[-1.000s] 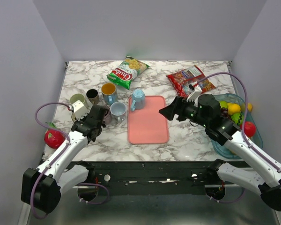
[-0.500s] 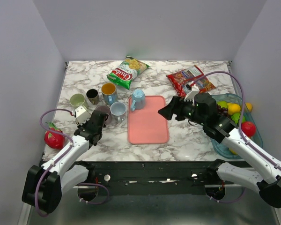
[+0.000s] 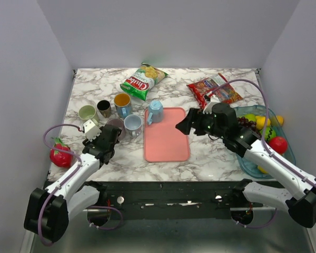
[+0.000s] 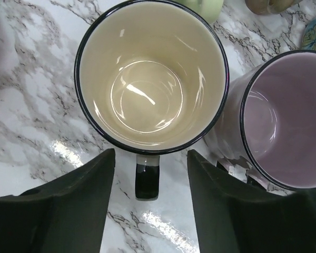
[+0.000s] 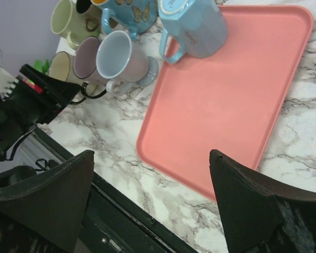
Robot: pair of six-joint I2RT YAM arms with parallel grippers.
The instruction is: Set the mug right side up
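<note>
My left claw (image 4: 149, 158) is released, its jaws apart on either side of the handle (image 4: 146, 182) of the cream mug (image 4: 147, 89), not gripping it. The mug stands upright on the bench (image 4: 26, 105), mouth up, just beside 1 purple mug (image 4: 284, 121). My right claw (image 5: 151, 158) hangs spread wide above the pink tray (image 5: 226, 105).

Bright, even light falls from overhead, leaving only soft shadows. White glare curls inside the cream, black-rimmed ceramic mug (image 4: 150, 79) and glints off the glossy white marble tabletop (image 4: 37, 132).
</note>
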